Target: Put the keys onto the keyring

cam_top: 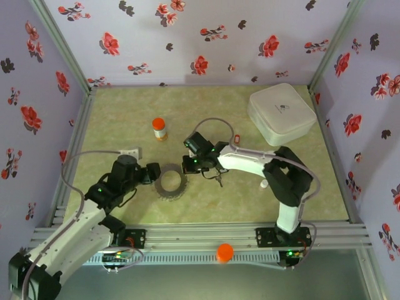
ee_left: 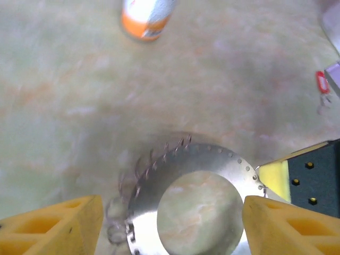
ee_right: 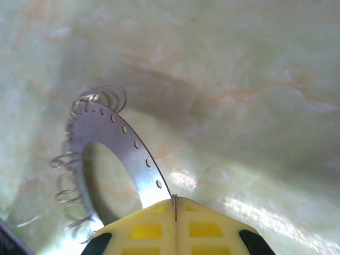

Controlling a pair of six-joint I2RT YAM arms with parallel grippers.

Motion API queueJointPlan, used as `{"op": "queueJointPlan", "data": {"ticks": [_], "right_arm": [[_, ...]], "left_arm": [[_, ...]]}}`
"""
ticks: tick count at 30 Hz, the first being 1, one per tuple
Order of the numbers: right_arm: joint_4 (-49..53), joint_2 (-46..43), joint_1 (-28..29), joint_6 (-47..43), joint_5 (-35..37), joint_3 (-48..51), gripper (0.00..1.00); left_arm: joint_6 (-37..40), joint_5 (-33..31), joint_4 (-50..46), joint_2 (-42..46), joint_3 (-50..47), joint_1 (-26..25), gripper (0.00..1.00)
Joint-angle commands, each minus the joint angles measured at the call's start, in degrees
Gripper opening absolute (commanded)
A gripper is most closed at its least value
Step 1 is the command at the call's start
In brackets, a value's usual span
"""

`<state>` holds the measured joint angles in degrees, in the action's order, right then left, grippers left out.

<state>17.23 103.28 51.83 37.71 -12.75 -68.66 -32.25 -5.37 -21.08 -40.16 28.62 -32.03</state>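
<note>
Saw keyring [ee_left: 212, 159] at mid-front of table [cam_top: 119, 112], between the two grippers. Could not tell whether it lay flat or sat slightly raised. Noted fine wire loops [ee_right: 103, 95] along part of its rim. Found left gripper [ee_left: 171, 218] spread wide, gripping nothing, yellow fingers [ee_left: 58, 228] straddling keyring on either side. Could not tell whether touching it. Found right gripper [ee_right: 175, 204] closed tight on keyring's right edge, thin metal pinched in the seam between its pads [ee_right: 143, 231]. Caught one of those pads in left wrist view too, meeting the rim. Spotted red-tag key [cam_top: 237, 138] loose on table, well apart from keyring, farther back and to the right, near box [cam_top: 281, 114]. Spotted dark-tag key [cam_top: 219, 179] just beside right gripper, below the arm. Too small in top view to tell how it lay. Saw both keys off the keyring. Saw bottle [cam_top: 159, 128] upright behind keyring, apart from it, orange top up. Saw white cap [cam_top: 264, 184] on table by right arm's elbow, well apart from keyring.
</note>
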Motion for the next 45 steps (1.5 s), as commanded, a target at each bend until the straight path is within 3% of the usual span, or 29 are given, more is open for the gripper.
{"op": "queueJointPlan", "data": {"ticks": [1,4,10,17,20,23,28,36,45], "right_arm": [[4.46,-6.64,0.39,-7.32,3.74,-3.32,0.00],[6.53,-10.56,0.68,-11.97,3.85,-4.56,0.01],[8.86,-18.26,0.64,-19.86,5.08,-4.56,0.00],[11.63,-22.79,0.40,-30.33,3.05,-6.20,0.00],[11.49,-24.71,0.14,-35.80,0.61,-5.80,0.00],[9.99,-26.75,-0.19,-40.21,-1.36,-4.06,0.00],[7.25,-29.34,-0.46,-46.37,-5.61,-0.23,0.00],[0.79,-30.76,0.01,-54.97,-12.54,6.74,0.00],[-4.32,-29.68,-0.07,-60.32,-20.63,11.21,0.00]], "left_arm": [[14.79,-0.20,0.49,0.12,4.60,-0.49,0.71],[23.03,2.05,-0.62,-2.23,9.87,-0.53,0.71],[36.50,3.95,-11.12,-9.35,21.40,-0.77,0.61],[48.23,12.43,-4.29,-4.51,21.93,-0.86,0.52],[49.37,16.63,-0.08,-3.54,20.47,-0.94,0.43],[49.47,22.20,3.68,-3.42,17.87,-0.93,0.27],[49.66,35.62,7.90,-3.05,13.12,-1.10,0.25],[41.86,48.79,22.34,-3.38,2.30,-2.13,0.20],[50.67,51.51,16.34,-8.30,2.95,-2.16,0.20]]}}
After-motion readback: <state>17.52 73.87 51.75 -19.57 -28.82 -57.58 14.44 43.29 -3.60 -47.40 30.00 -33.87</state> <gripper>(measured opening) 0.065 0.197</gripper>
